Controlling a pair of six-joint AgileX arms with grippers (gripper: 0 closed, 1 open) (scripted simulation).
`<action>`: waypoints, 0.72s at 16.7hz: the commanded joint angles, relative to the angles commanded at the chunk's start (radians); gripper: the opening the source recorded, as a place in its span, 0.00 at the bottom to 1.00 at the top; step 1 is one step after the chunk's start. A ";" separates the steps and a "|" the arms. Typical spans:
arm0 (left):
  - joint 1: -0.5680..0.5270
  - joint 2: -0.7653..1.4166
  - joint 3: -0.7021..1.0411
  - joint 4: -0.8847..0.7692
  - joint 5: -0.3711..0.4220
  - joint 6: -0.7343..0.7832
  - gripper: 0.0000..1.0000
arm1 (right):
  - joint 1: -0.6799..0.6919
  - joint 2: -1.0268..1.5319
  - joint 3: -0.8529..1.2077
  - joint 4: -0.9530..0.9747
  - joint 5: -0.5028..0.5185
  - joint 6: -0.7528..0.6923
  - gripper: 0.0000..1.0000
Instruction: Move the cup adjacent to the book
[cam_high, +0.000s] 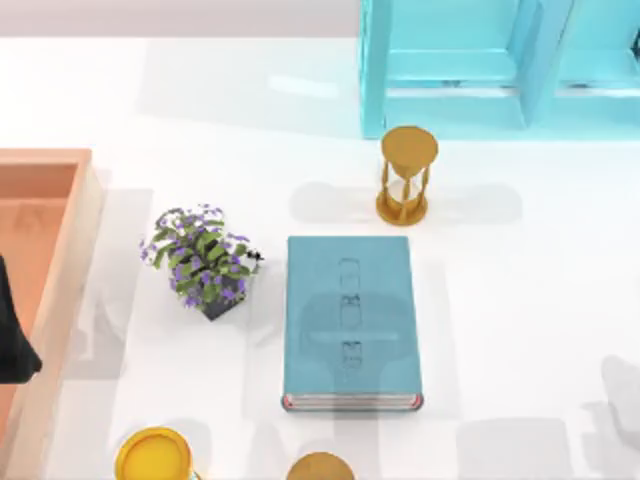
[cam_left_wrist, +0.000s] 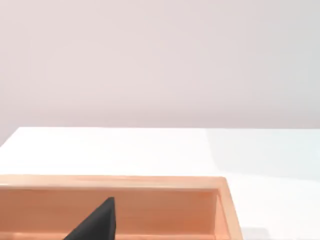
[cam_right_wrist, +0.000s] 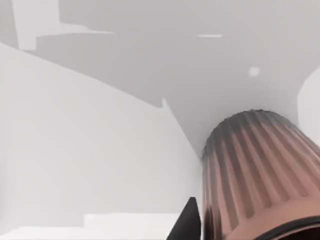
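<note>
In right wrist view, close by: cup, ribbed copper, just beside right gripper; gripped or not, cannot tell. Step, as I judge: bringing cup to book, flat at centre of table. Next move needs free spot beside book: 3 o'clock side open, plant at 9, hourglass at 1. Left gripper parked over wooden tray, 9 o'clock edge. Table white, glossy; teal shelf at 12.
</note>
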 joint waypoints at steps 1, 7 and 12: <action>0.000 0.000 0.000 0.000 0.000 0.000 1.00 | -0.002 -0.003 0.012 -0.014 0.001 0.000 0.00; 0.000 0.000 0.000 0.000 0.000 0.000 1.00 | -0.004 -0.062 0.146 -0.214 0.000 -0.005 0.00; 0.000 0.000 0.000 0.000 0.000 0.000 1.00 | -0.002 -0.066 0.157 -0.228 0.000 -0.003 0.00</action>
